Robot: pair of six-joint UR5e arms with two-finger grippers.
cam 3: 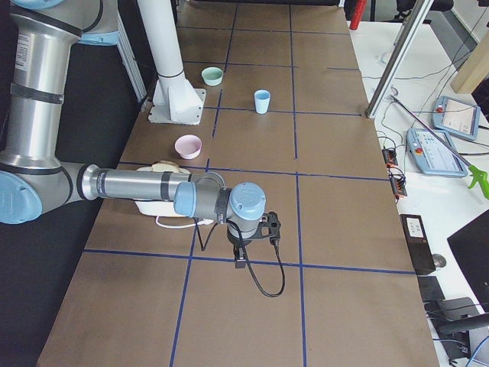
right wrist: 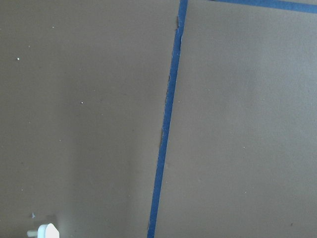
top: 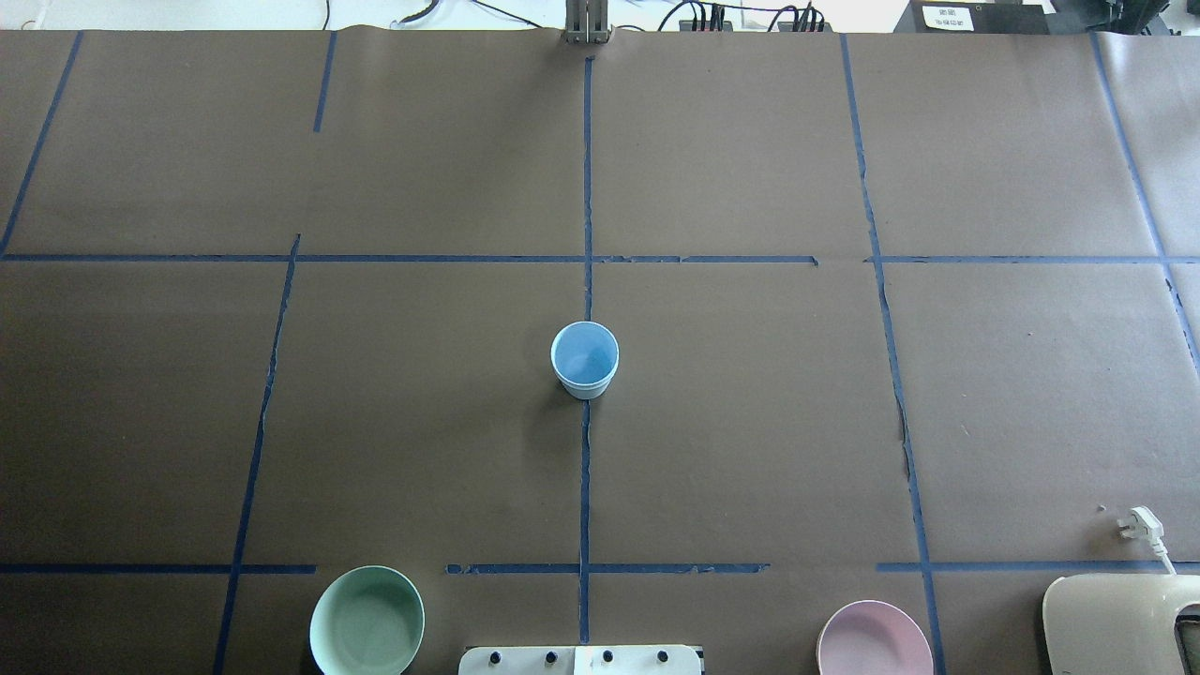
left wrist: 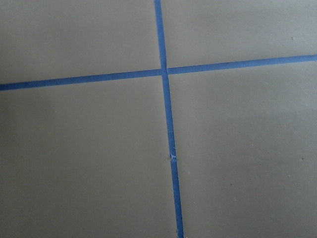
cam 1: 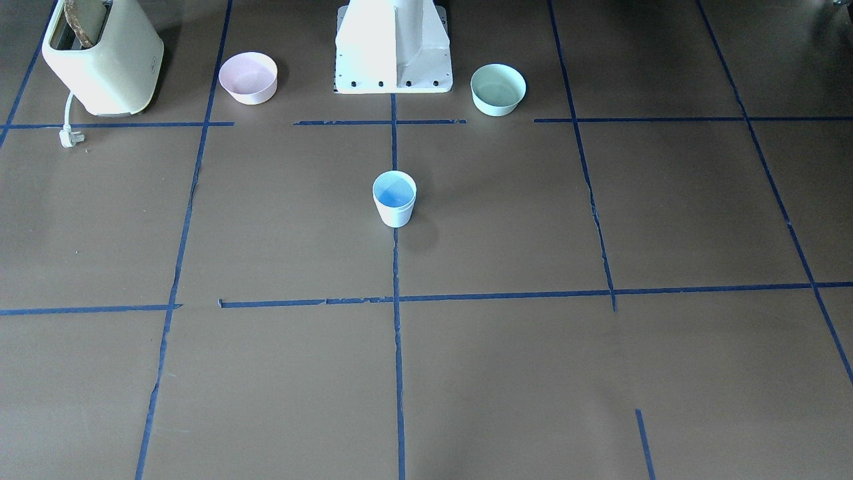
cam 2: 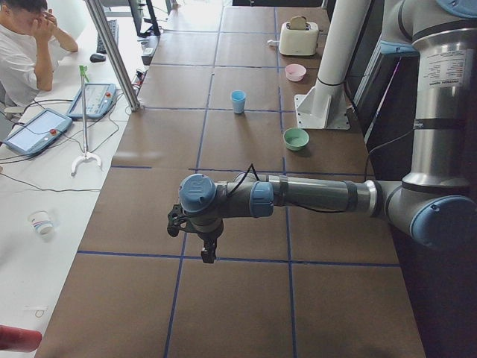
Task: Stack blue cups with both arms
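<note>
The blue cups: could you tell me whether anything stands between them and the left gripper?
Nothing visible does: only taped table surface lies between the left gripper and the blue cups; the mint-green bowl sits off to the side.

Two stacked blue cups (cam 1: 394, 198), one pink bowl (cam 1: 248, 78), one green bowl (cam 1: 498, 89), one toaster (cam 1: 106, 63), two arms (cam 2: 313, 195) (cam 3: 137, 184).

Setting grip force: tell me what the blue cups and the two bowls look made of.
Blue cups: likely plastic, matte; thin even rim, flat colour, no glare. Pink bowl and mint-green bowl: probably similar matte plastic, thin walls, soft sheen; ceramic cannot be ruled out.
</note>
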